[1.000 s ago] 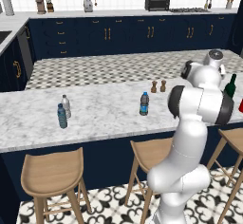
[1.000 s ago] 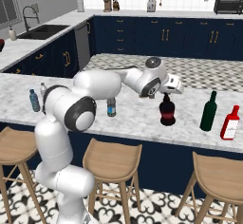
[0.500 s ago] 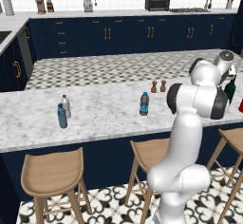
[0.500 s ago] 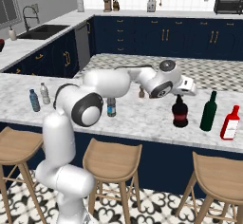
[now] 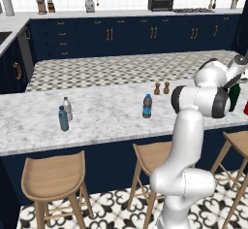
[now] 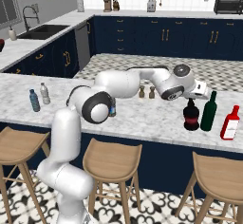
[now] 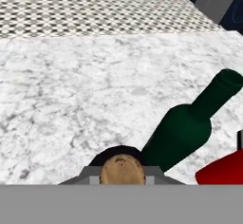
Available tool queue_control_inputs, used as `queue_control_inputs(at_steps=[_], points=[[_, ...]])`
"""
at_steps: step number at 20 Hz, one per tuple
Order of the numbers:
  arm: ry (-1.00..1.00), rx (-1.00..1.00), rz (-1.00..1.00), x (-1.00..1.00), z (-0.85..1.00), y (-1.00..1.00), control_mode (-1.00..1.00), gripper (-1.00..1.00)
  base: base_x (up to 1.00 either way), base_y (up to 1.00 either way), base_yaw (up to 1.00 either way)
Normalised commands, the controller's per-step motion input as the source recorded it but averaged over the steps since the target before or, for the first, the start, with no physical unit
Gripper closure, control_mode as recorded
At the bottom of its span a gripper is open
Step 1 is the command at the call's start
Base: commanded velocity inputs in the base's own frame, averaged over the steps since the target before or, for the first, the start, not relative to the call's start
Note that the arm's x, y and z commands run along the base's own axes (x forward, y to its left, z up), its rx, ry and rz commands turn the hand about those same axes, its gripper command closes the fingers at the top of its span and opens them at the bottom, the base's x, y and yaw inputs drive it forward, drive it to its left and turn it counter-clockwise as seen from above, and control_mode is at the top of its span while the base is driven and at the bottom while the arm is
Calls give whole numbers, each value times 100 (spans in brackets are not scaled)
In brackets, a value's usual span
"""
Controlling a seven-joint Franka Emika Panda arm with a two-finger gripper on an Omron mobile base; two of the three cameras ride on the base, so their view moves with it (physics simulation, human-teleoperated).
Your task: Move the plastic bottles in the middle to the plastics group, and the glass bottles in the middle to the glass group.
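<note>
A long marble counter (image 6: 142, 118) runs across a dark blue kitchen, with wooden stools (image 6: 111, 159) tucked under its near edge. The white robot arm (image 6: 128, 83) reaches out over the counter toward its right end. Its claw (image 6: 192, 99) sits directly on top of a squat blackish bottle with a red label (image 6: 191, 118), right at the neck; from the hand camera the bottle's cork-coloured top (image 7: 122, 170) shows between the finger tips, which seem closed on it, though I cannot tell for certain how firmly. The blackish bottle stands on the counter, just beside a tall slim dark green bottle (image 6: 208, 111), which stands upright to its right. Next along from the green bottle, near the end of the counter, is a red bottle with a white label (image 6: 230, 123). In the hand camera the green bottle (image 7: 190, 123) lies diagonally across the view with a red shape (image 7: 223, 168) beside it. Back toward the middle of the counter, a small clear bottle with a dark blue label (image 5: 147, 106) stands alone, with two small brown grinders (image 5: 161, 88) behind it. Far toward the left end of the counter stand a white-capped clear bottle (image 5: 67, 108) and a light blue bottle (image 5: 63, 119), close together.
</note>
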Motion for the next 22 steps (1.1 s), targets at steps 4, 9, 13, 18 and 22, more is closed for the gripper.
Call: queue_control_inputs(at_steps=[4, 9, 13, 18, 22], points=[[0, 0, 0, 11, -29, -36, -100, 100, 0, 0, 0], [3, 1, 0, 15, -36, -16, -100, 100, 0, 0, 0], [3, 0, 0, 16, -36, -13, -100, 100, 0, 0, 0], [2, 0, 2, 0, -41, -1, -100, -100, 0, 0, 0], [0, 0, 1, -2, -12, 7, -100, -100, 0, 0, 0]])
